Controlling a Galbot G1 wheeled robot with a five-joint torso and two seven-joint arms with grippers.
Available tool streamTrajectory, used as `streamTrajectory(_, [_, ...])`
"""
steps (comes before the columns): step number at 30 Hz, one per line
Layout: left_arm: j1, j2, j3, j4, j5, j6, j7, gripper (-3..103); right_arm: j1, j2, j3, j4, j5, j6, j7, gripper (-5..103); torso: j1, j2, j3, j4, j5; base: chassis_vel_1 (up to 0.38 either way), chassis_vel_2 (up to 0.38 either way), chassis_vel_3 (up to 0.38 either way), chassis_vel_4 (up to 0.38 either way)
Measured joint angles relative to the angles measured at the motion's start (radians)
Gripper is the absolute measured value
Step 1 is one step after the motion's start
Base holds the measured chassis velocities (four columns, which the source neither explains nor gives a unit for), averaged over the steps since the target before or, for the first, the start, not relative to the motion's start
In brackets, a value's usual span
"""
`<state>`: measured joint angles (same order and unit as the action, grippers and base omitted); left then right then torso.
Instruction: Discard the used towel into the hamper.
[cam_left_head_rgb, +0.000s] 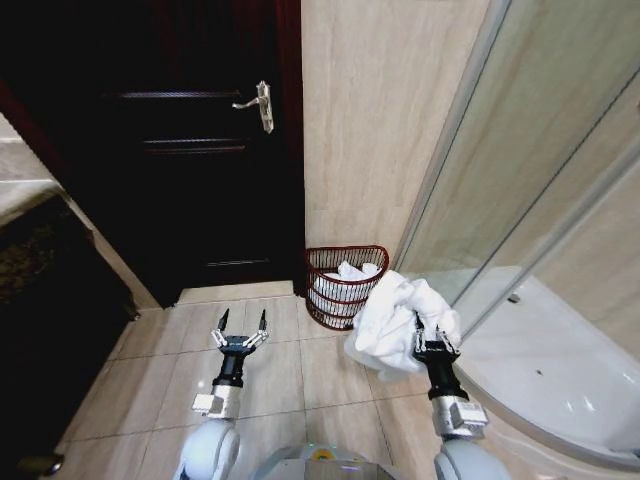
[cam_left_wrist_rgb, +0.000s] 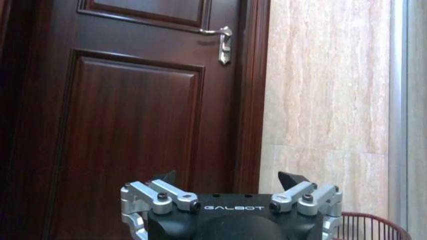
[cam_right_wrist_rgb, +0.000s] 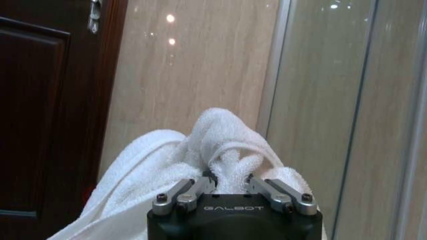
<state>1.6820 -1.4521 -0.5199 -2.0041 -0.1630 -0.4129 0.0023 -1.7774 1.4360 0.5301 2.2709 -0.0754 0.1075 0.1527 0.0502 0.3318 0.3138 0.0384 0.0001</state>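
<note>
The right claw (cam_left_head_rgb: 432, 340) is clamped on a bunched white towel (cam_left_head_rgb: 400, 315), holding it above the tiled floor (cam_left_head_rgb: 280, 370), just beside the hamper (cam_left_head_rgb: 345, 285). The hamper stands on the floor against the beige wall (cam_left_head_rgb: 370, 120), between the dark door (cam_left_head_rgb: 190, 150) and the glass shower (cam_left_head_rgb: 540, 200), with white cloth already inside. The left claw (cam_left_head_rgb: 241, 328) hangs spread wide and empty over the floor, facing the door.

"GALBOT" on left pincer (cam_left_wrist_rgb: 230, 181) body; same on right pincer (cam_right_wrist_rgb: 230, 176) body.
</note>
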Motion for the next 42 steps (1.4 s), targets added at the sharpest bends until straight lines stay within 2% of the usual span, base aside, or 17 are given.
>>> streamTrajectory(4, [0.003, -0.006, -0.003, 0.006, 0.013, -0.015, -0.019, 100, 0.045, -0.014, 0.005, -0.017, 0.040, -0.028, -0.013, 17, 0.000, 0.000, 0.000, 0.0001, -0.0001, 0.020, -0.011, 0.004, 0.026])
streamTrajectory(6, [0.015, -0.001, -0.006, 0.017, 0.024, -0.024, -0.038, 100, 0.128, -0.040, 0.012, -0.041, 0.089, -0.072, -0.022, 17, 0.000, 0.000, 0.000, 0.0001, 0.0001, 0.000, 0.000, 0.000, 0.000])
streamTrajectory(7, [0.015, -0.001, -0.006, 0.017, 0.024, -0.024, -0.038, 100, 0.128, -0.040, 0.012, -0.041, 0.089, -0.072, -0.022, 17, 0.000, 0.000, 0.000, 0.0001, 0.0001, 0.000, 0.000, 0.000, 0.000])
streamTrajectory(9, [0.039, 0.004, -0.010, 0.025, 0.050, -0.031, -0.054, 100, 0.255, -0.083, 0.014, -0.066, 0.157, -0.135, -0.021, 17, 0.000, 0.000, 0.000, 0.0001, 0.0001, 0.000, 0.000, 0.000, 0.000])
streamTrajectory(13, [0.064, 0.001, -0.014, 0.024, 0.068, -0.032, -0.069, 100, 0.358, -0.128, 0.007, -0.087, 0.198, -0.170, -0.017, 17, 0.000, 0.000, 0.000, 0.0004, 0.0002, 0.000, 0.000, 0.000, 0.000])
streamTrajectory(16, [0.092, 0.000, -0.017, 0.023, 0.091, -0.032, -0.093, 100, 0.509, -0.197, -0.019, -0.091, 0.281, -0.233, 0.012, 17, 0.000, 0.000, 0.000, 0.0004, 0.0001, 0.000, 0.000, 0.000, 0.000])
streamTrajectory(21, [0.078, 0.014, -0.003, 0.030, 0.106, -0.015, -0.094, 100, 0.604, -0.259, -0.008, -0.053, 0.378, -0.293, 0.057, 17, 0.000, 0.000, 0.000, 0.0008, 0.0001, 0.000, 0.000, 0.000, 0.000])
streamTrajectory(22, [0.065, 0.011, -0.002, 0.036, 0.112, -0.003, -0.083, 100, 0.623, -0.280, 0.003, -0.036, 0.407, -0.309, 0.076, 17, 0.000, 0.000, 0.000, -0.0003, -0.0002, 0.000, 0.000, 0.000, 0.000])
streamTrajectory(25, [0.061, 0.013, -0.002, 0.039, 0.111, 0.008, -0.087, 100, 0.712, -0.333, 0.006, -0.029, 0.469, -0.347, 0.089, 17, 0.000, 0.000, 0.000, -0.0002, 0.0003, 0.000, 0.000, 0.000, 0.000])
streamTrajectory(32, [0.057, 0.006, -0.006, 0.036, 0.113, 0.007, -0.109, 100, 0.908, -0.400, -0.037, -0.119, 0.565, -0.375, 0.066, 17, 0.000, 0.000, 0.000, 0.0002, 0.0002, 0.000, 0.000, 0.000, 0.000])
streamTrajectory(38, [0.045, -0.006, -0.013, 0.065, 0.113, -0.015, -0.117, 100, 1.084, -0.419, -0.083, -0.225, 0.626, -0.374, 0.038, 17, 0.000, 0.000, 0.000, 0.0002, -0.0002, 0.000, 0.000, 0.000, 0.000])
streamTrajectory(42, [0.045, -0.008, -0.021, 0.073, 0.112, -0.024, -0.118, 100, 1.215, -0.419, -0.146, -0.303, 0.705, -0.382, 0.041, 17, 0.000, 0.000, 0.000, 0.0001, -0.0002, 0.000, 0.000, 0.000, 0.000])
